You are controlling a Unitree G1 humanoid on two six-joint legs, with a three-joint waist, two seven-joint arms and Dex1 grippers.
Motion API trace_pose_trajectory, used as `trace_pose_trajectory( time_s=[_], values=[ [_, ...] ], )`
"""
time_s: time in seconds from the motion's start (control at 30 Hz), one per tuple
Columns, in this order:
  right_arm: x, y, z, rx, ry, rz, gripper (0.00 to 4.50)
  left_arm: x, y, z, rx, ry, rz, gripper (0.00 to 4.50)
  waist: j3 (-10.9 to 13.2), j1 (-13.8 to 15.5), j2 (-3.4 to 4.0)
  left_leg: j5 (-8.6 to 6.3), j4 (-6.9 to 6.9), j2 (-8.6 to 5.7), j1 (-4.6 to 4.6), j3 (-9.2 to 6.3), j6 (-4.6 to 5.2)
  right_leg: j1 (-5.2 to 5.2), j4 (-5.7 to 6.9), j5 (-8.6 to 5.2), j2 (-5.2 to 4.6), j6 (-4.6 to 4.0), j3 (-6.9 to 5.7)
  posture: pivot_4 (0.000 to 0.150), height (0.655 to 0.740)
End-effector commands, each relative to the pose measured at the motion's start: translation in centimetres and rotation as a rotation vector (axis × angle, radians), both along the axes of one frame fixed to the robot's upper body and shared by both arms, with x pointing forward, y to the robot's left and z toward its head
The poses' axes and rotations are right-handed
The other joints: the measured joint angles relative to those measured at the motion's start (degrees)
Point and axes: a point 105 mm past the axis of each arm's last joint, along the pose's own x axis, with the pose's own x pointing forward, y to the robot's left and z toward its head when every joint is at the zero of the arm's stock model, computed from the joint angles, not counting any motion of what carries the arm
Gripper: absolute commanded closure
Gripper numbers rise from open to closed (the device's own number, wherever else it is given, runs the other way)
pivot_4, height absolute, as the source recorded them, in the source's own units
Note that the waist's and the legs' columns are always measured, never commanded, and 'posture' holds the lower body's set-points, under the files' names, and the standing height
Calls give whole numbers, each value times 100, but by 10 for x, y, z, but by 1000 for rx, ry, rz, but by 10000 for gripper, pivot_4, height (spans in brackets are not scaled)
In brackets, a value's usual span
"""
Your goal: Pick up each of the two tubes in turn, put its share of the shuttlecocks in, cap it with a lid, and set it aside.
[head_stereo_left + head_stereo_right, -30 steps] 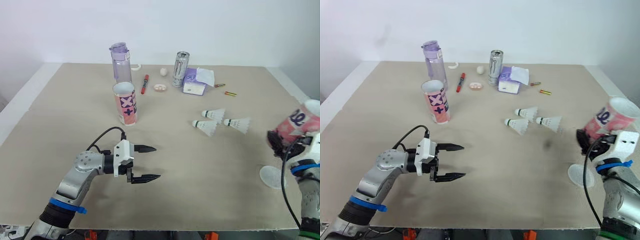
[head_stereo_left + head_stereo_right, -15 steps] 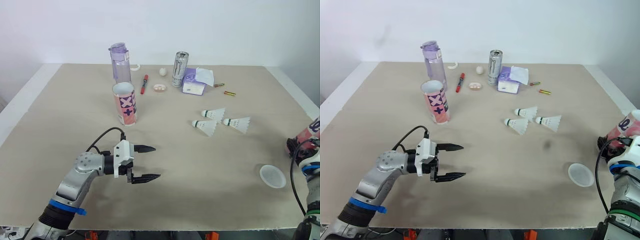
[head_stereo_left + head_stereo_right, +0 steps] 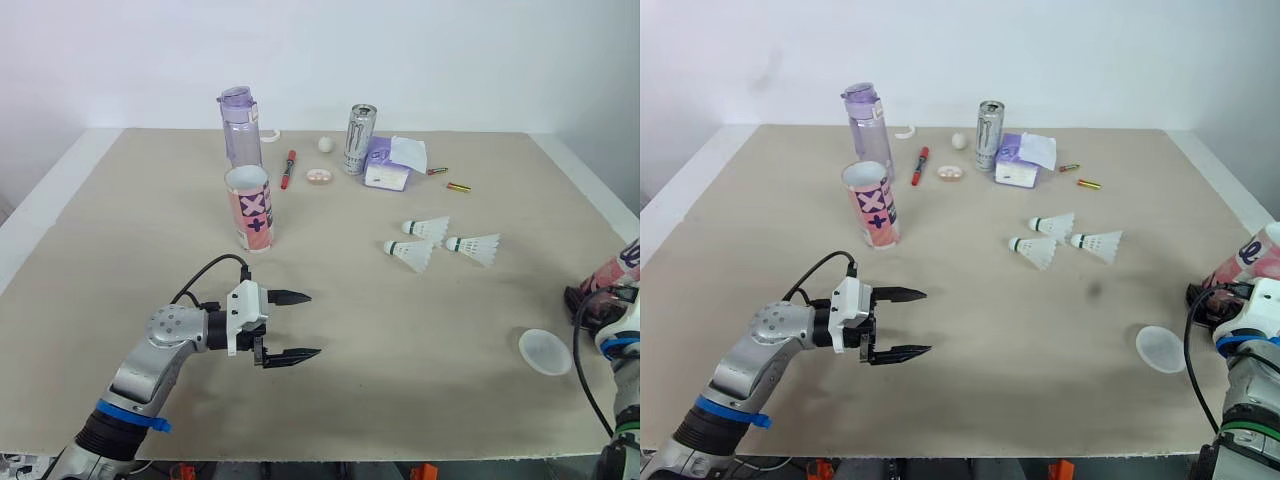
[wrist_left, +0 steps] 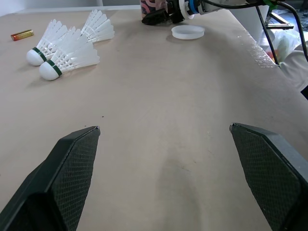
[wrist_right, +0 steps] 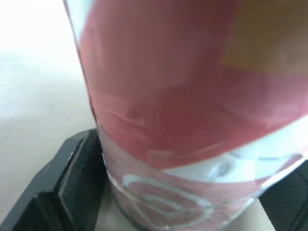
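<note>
The left tool point(image 3: 314, 324) hovers low over the near-left part of the table point(image 3: 120, 250), its two black fingers spread wide with nothing between them, pointing toward the middle. Behind it one tube point(image 3: 251, 208) stands upright with its mouth open, well apart from that tool. Farther back, a bottle point(image 3: 241, 125), a red pen point(image 3: 289, 168), a can point(image 3: 360, 138) and a tissue pack point(image 3: 393, 163) line the far edge and have no part in the job. Right of centre three shuttlecocks point(image 3: 412, 253) lie on their sides in a loose cluster, none of them in a tube. Nearer the front, a white lid point(image 3: 544, 352) lies flat on the table. Just beyond it, at the table's right edge, the right tool point(image 3: 1206, 297) is letting go of the second tube point(image 3: 1252, 258) low on its body; the right wrist view shows a finger on each side of the pink wall. That tube leans, and its mouth is cut off, so what it holds cannot be told. The step in hand looks like the first one: a tube is being set down, but loading and capping appear not yet done. The next move probably calls for backing the right tool away empty, leaving that tube at the right edge. The lid comes after.
</note>
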Motion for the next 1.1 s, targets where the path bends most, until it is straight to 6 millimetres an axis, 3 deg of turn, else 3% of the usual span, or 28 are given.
trace_pose_trajectory(
  time_s=[0.03, 0.33, 0.53, 0.67, 0.77, 1.1],
  values=[
    [-5, 0, 18, -8, -60, 0, 366, -1, 0, 8, -7, -36, -10, 0, 0, -1, 0, 0, -1, 0, 0, 0, 0, 0, 0, -1, 0, 1, 0, 1500, 7400],
    [-40, 9, 21, 5, -58, -35, 366, -1, -4, 6, -1, -30, -38, 0, -3, 1, 5, 0, -5, -5, 1, 0, 0, 1, 0, -5, -1, 4, 10, 1500, 7400],
    [-51, 29, 47, -92, -59, 65, 366, 5, -3, 6, -3, -28, -27, 0, -5, -3, 11, 0, -5, -7, 3, 4, 0, 1, 0, -6, 0, 7, 21, 1500, 7400],
    [-44, 67, 67, -189, -43, 302, 366, 11, 0, 6, -12, -18, 16, 0, -7, -7, 16, -1, -6, -6, 4, 7, 1, -2, 1, -5, 1, 7, 27, 1500, 7400],
    [-38, 95, 71, -204, -36, 464, 366, 14, 2, 6, -14, -14, 44, 0, -6, -6, 13, -1, -5, -6, 5, 5, 1, -2, 1, -4, 3, 7, 27, 1500, 7400],
    [-12, 223, 77, -216, -128, 1100, 366, 28, 26, 4, 3, -28, 237, 0, 4, -6, -4, -1, -6, -5, 2, 1, 1, -4, 1, -6, 4, 7, 22, 1500, 7400]
  ],
)
